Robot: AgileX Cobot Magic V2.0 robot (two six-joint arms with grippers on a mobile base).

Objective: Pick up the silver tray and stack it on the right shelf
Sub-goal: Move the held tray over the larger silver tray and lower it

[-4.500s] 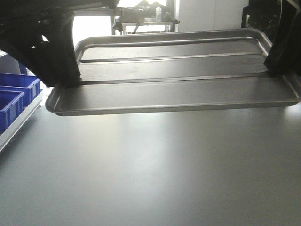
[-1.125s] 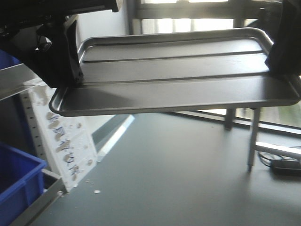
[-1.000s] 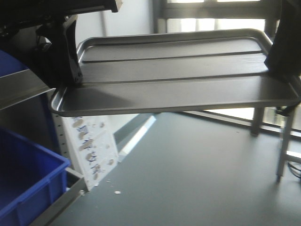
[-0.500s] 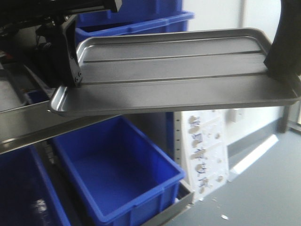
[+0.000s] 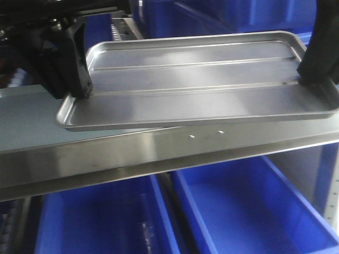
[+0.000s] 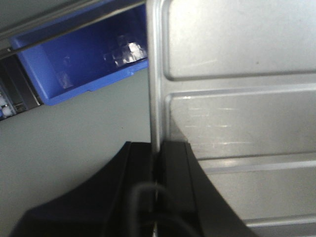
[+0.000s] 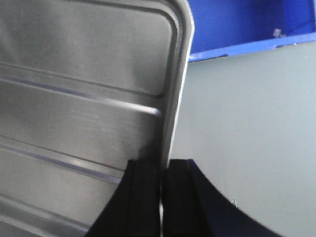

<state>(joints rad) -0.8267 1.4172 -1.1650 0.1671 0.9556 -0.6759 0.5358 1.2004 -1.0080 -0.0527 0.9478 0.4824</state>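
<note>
My left pincer [image 6: 157, 150] and right pincer [image 7: 161, 170] each pinch one end rim of tray [image 5: 196, 79], for level carry. Tray spans between my pincers, over front of shelf [image 5: 159, 151]; contact unclear. Blue bins [image 5: 238, 211] lie below.

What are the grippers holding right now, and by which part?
The silver tray, held by both: left gripper pinches its left short-side rim, right gripper its right short-side rim.
</note>
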